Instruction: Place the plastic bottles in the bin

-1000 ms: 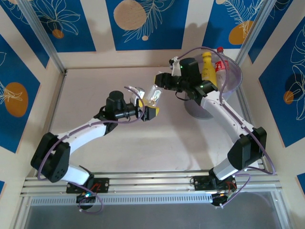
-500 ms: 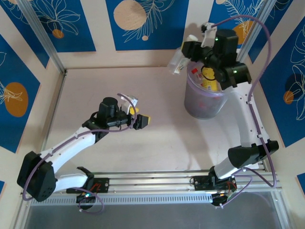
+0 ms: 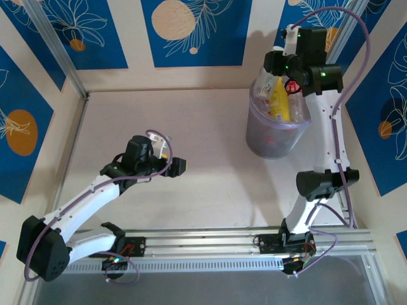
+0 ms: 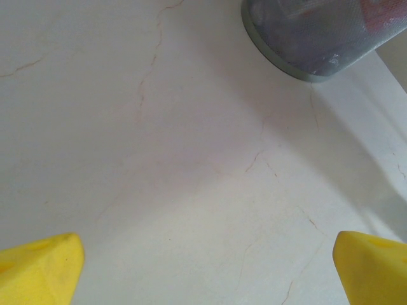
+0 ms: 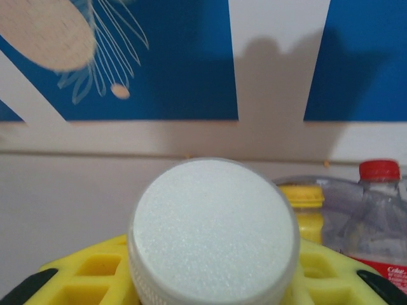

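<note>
The white-capped bottle (image 5: 213, 229) sits clamped between the yellow fingers of the right pincer (image 5: 213, 279), its jaws drawn in close on the bottle's body and the cap turned back toward the wrist. In the overhead view this pincer (image 3: 275, 71) hangs high, at the back-left edge of the bin (image 3: 270, 136), and the clear bottle shows just beneath it at the rim. I judge it must come further in over the mouth so that a release would drop it straight in, without catching the wall.

Under and just ahead of the right pincer, the bin already holds a yellow bottle (image 3: 280, 101) and, beside it, a red-capped bottle (image 5: 379, 171) with a red label; both stand close together against the far side, their caps near the rim. The bin looks well filled, so the task seems close to done.

The left pincer (image 3: 175, 166) is low over the table (image 3: 191, 121), well apart from the bin, with its jaws spread wide and nothing between them. From its wrist camera the bin's base (image 4: 305, 44) lies ahead and to the right of the fingertips (image 4: 38, 267), so this arm appears parked out of the way.

The table is pale, matt and finely veined like stone. Wall panels (image 3: 191, 32), blue with white leaves and orange discs, close in three sides, and a metal rail (image 3: 203, 241) carries both arm bases.
</note>
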